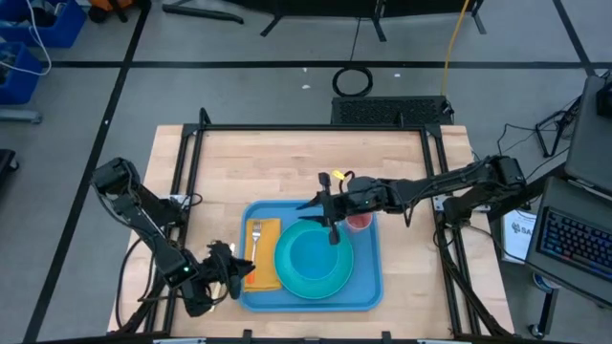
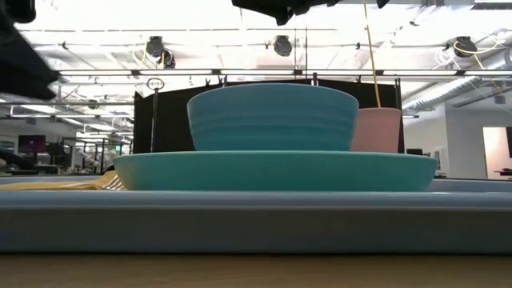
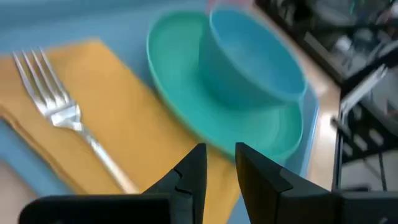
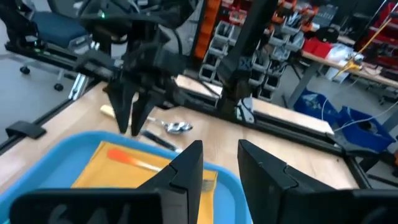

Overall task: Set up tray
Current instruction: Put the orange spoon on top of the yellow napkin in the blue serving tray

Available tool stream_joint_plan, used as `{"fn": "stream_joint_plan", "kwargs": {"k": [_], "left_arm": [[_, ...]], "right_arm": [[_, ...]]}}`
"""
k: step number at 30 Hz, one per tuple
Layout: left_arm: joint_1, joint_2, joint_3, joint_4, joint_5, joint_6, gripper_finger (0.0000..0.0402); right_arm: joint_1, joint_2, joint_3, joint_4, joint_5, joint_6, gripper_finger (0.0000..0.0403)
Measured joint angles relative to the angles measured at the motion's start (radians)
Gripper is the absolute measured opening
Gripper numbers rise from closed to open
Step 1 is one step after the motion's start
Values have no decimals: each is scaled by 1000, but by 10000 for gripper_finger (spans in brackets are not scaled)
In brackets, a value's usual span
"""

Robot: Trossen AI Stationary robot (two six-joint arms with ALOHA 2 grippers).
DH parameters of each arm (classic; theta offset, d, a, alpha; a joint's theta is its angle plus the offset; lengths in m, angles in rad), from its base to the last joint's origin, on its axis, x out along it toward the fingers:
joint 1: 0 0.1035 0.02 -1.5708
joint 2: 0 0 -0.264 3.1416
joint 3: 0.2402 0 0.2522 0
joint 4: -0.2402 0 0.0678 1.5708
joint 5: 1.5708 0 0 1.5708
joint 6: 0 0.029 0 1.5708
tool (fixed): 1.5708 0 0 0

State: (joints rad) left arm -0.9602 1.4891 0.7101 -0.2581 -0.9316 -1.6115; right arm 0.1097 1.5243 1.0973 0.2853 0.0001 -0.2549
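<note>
A blue tray is seen lying flat on the wooden table, toward its near edge and between the two arms. A round turquoise plate is set on the tray's middle, and a blue bowl is stacked on the plate. A pink cup is placed just beside the bowl, at the tray's far right corner. A yellow napkin is spread on the tray to the left of the plate, with a silver fork laid on top of it.

The left gripper is held low at the tray's left edge, just beside the napkin; its fingers are set a narrow gap apart, and nothing is gripped between them. The right gripper is poised above the far rim of the plate, its fingers likewise parted by a narrow gap, with nothing held. A spoon is seen lying on the bare wood beyond the tray's left edge.
</note>
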Motion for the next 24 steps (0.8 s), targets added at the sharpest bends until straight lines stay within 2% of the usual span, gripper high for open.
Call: {"fn": "stream_joint_plan", "kwargs": {"k": [7, 16, 24], "left_arm": [[67, 0, 0, -1, 258, -76, 88], [117, -2, 0, -75, 398, -310, 88], [112, -76, 0, -227, 472, -457, 88]], "right_arm": [[-12, -36, 0, 0, 3, -92, 91], [-82, -57, 0, -3, 4, -207, 91], [-146, -58, 0, 117, 0, -232, 91]]}}
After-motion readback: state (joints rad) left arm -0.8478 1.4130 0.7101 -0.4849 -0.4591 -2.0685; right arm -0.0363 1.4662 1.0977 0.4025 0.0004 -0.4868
